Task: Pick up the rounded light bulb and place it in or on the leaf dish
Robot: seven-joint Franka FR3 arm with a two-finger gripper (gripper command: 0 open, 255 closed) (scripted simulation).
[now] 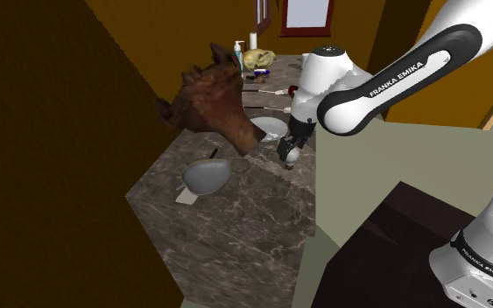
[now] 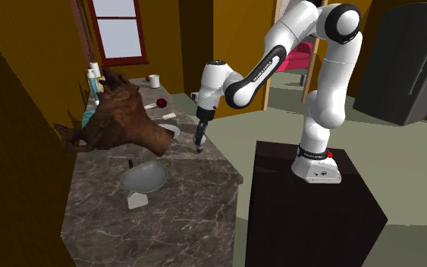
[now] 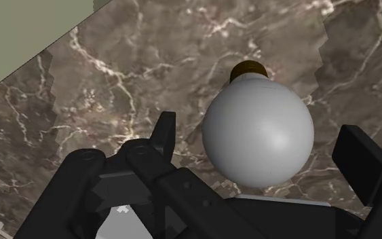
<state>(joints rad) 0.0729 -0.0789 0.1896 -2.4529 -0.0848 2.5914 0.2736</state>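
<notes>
While jaws stand apart, light bulb between, touching neither.

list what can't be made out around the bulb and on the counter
Wrist view: bulb near end, hidden behind the pincer.
Shoulder view: whether the bulb touches the counter, too small.
Shoulder view: part of the white plate, behind the brown animal figure.
Shoulder view: far-end clutter, too small to name.

White plate partly hidden behind brown animal figure.
</notes>
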